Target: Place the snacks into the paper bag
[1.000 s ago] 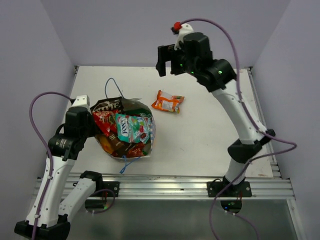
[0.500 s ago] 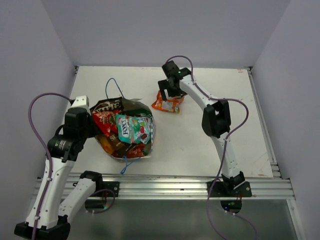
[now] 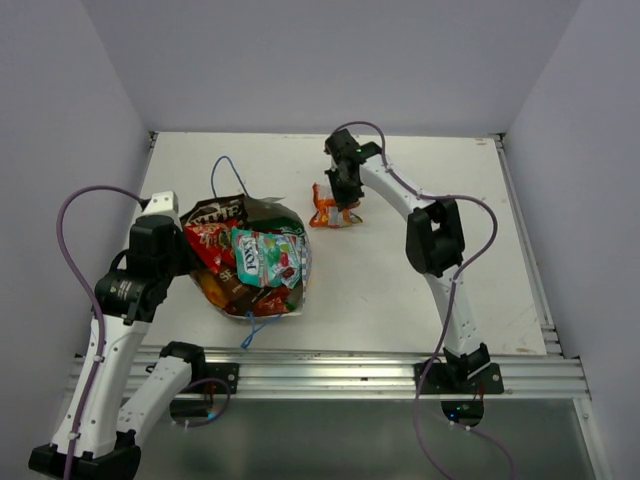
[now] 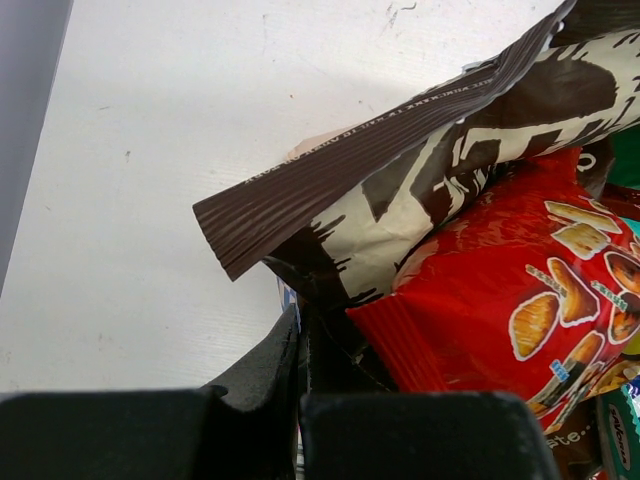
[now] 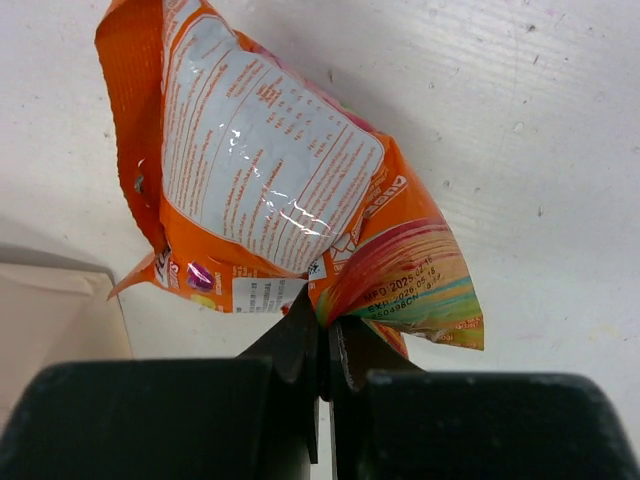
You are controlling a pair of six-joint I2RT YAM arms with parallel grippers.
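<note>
On the left, the left gripper (image 3: 176, 257) sits at the left rim of the paper bag (image 3: 268, 211), its fingers (image 4: 255, 375) pressed together. Whether they nip the paper, I cannot tell. The bag stands on the near-left part of the white table (image 3: 370, 285), stuffed with snacks. A dark brown packet (image 4: 480, 130) lies on top at the far side, a red packet (image 4: 500, 300) is just beneath it, and a teal packet (image 3: 262, 255) lies toward the right. A blue string handle (image 3: 222, 170) loops out on the far side. To the right, close beside the bag, the right gripper (image 5: 325, 335) pinches the edge of an orange packet (image 5: 270, 170) lying on the table.
</note>
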